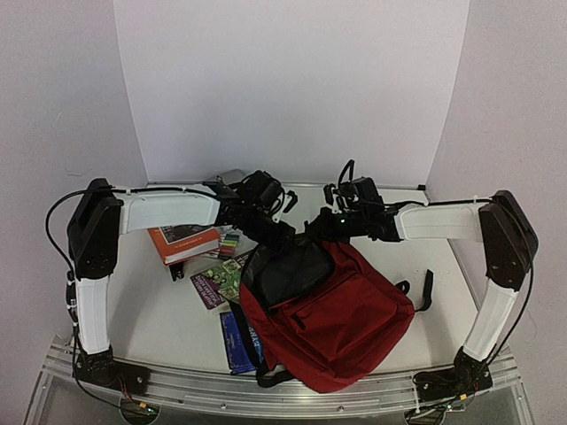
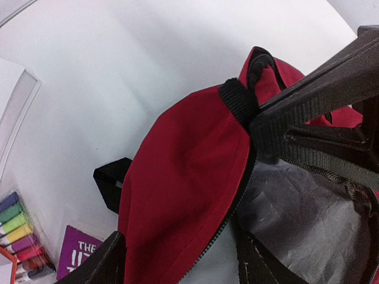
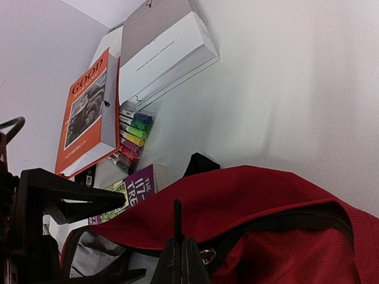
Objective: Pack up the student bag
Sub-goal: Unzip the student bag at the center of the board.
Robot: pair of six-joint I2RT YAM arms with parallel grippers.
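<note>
the student bag point(image 1: 350, 314) lies on the white surface point(image 1: 159, 310) between the two arms, its bottom toward the near edge and its unzipped mouth raised toward the far left, grey lining showing; the left tool point(image 2: 183, 266) sits at that mouth with its fingers apart, one outside the red rim and one over the lining; whether they press the fabric i cannot tell; the right tool point(image 3: 177, 251) is closed tight right at the zipper line on the bag's upper edge; left of the bag lie an orange book point(image 3: 89, 115), a white box point(image 3: 169, 50), a pack of coloured markers point(image 3: 133, 133) and a purple book point(image 3: 142, 186); a blue book point(image 1: 235, 341) is tucked partly under the bag's near-left side
</note>
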